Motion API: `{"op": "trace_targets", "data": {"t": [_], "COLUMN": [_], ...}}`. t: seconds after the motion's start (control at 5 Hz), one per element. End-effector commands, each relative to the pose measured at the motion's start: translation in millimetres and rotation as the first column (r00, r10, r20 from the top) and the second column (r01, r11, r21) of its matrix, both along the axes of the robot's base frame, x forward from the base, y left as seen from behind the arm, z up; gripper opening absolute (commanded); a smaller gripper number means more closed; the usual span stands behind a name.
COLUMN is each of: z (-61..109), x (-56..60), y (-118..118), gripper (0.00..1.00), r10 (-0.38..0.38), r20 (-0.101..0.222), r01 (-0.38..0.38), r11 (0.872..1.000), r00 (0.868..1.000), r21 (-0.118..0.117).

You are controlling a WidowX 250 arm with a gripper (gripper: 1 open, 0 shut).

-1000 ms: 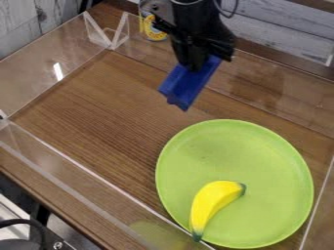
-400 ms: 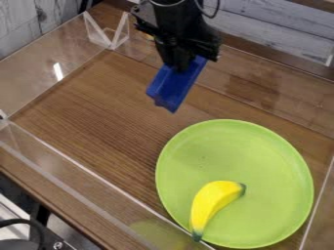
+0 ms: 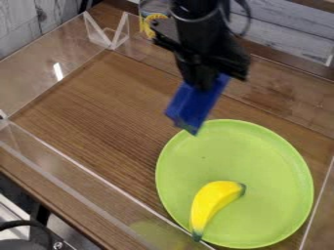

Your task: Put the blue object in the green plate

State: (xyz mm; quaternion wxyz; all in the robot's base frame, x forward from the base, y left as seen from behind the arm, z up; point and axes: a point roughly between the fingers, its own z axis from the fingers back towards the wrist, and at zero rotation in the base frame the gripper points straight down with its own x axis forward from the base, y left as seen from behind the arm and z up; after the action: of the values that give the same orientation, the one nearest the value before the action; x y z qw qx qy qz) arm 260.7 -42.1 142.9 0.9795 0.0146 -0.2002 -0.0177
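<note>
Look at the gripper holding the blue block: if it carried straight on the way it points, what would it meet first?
Probably the green plate. The gripper points steeply down with the blue block hanging over the plate's far rim, though depth is uncertain from one view.

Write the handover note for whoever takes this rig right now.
Gripper: shut on the blue object, which hangs tilted in the air.
Blue object: its lower end is over the far-left rim of the green plate, not resting on it.
Banana: lying in the plate's front part.
Done: block picked up and brought to the plate's edge.
Left: carry it over bare plate, lower, release, clear of the banana.
</note>
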Motion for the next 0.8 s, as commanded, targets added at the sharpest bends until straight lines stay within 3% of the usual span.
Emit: {"op": "trace_targets", "data": {"t": [0.0, 0.4, 0.6], "z": [7.4, -8.2, -18.2], "x": [-5.4, -21.0, -28.9], "y": [-18.9, -52.6, -59.1], "gripper": [0.00, 0.00, 0.00], "r10": [0.000, 0.016, 0.019], "r20": [0.039, 0.047, 0.039], "r01": [0.000, -0.014, -0.018], "r11": [1.000, 0.999, 0.999], "r00": [0.999, 0.999, 0.999], "r21": [-0.013, -0.038, -0.040]}}
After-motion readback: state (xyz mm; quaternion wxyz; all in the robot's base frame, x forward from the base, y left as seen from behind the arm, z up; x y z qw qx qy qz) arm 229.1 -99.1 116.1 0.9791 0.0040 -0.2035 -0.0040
